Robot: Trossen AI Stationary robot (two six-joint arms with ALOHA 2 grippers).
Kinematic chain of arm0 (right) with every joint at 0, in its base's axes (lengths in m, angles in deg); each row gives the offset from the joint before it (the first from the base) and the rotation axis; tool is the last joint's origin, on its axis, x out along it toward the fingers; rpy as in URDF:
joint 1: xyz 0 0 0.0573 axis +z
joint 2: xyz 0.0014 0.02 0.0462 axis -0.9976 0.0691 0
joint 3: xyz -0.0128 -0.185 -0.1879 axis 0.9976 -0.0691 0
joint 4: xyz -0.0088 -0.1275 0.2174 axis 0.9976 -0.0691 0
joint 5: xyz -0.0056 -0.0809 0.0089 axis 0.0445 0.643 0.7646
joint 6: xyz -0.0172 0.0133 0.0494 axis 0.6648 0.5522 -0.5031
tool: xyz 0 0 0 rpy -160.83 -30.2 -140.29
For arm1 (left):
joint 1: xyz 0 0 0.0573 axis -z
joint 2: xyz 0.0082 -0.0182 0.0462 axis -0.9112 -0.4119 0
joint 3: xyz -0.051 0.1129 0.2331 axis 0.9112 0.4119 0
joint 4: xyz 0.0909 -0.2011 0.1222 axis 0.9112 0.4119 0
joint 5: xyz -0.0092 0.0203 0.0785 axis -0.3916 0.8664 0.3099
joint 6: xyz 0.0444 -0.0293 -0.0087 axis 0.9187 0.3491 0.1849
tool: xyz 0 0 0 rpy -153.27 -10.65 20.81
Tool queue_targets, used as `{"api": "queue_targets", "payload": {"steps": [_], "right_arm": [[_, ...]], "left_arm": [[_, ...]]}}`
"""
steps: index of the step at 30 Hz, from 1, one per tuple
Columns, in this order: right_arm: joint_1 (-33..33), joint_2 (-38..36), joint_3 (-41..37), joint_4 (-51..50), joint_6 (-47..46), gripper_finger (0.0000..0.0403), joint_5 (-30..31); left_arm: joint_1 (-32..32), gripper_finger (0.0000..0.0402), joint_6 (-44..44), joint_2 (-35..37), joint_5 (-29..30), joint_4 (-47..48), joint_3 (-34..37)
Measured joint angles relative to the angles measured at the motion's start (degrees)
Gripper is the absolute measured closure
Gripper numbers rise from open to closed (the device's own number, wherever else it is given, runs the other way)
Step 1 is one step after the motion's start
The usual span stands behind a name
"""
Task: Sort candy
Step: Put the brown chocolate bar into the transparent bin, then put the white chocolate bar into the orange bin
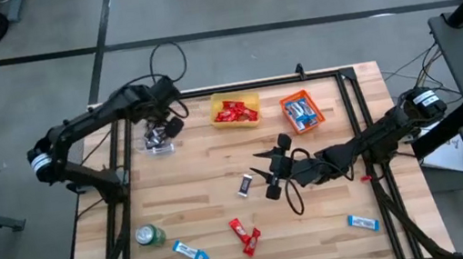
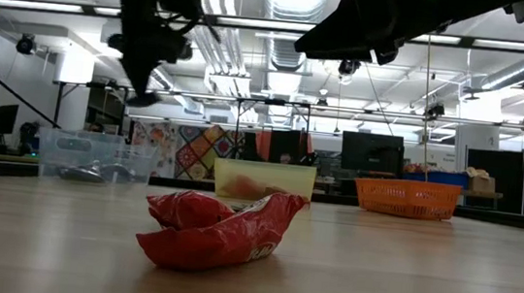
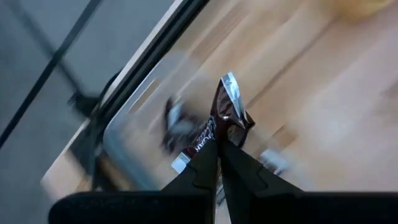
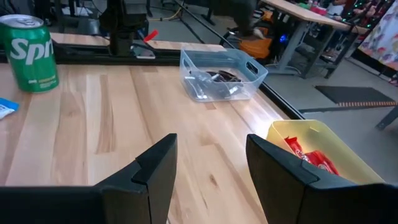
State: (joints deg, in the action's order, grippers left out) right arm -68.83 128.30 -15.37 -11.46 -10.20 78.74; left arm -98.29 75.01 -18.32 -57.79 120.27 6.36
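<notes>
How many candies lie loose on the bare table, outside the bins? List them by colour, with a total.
Red candy: 2
Blue candy: 3
Dark candy: 1
Total: 6
Not counted: the held candy, pinched in the left gripper over the clear bin. The right gripper hangs open over mid-table.

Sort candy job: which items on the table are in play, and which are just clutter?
In play:
- dark brown wrapped bar pinched in left hand, over clear plastic bin
- dark bar on wood near open right hand
- red bars, light blue bars
- yellow bin, orange basket

Clutter:
- round green soda can
</notes>
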Motion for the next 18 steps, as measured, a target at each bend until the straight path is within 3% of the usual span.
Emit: {"api": "queue_targets", "payload": {"steps": [6,16,18], "right_arm": [[0.02,-0.01,0.67,-0.13,0.01,0.022,-0.22],[0.17,-0.01,2.23,-1.83,-4.05,0.022,-6.91],[0.17,-0.01,2.97,-3.65,-5.27,0.022,-7.86]], "left_arm": [[-0.32,0.0396,-5.01,0.55,6.6,2.31,3.57],[0.02,0.0334,-7.59,0.74,6.84,4.19,5.26],[0.72,0.0326,-8.66,1.22,4.21,4.31,5.26]]}}
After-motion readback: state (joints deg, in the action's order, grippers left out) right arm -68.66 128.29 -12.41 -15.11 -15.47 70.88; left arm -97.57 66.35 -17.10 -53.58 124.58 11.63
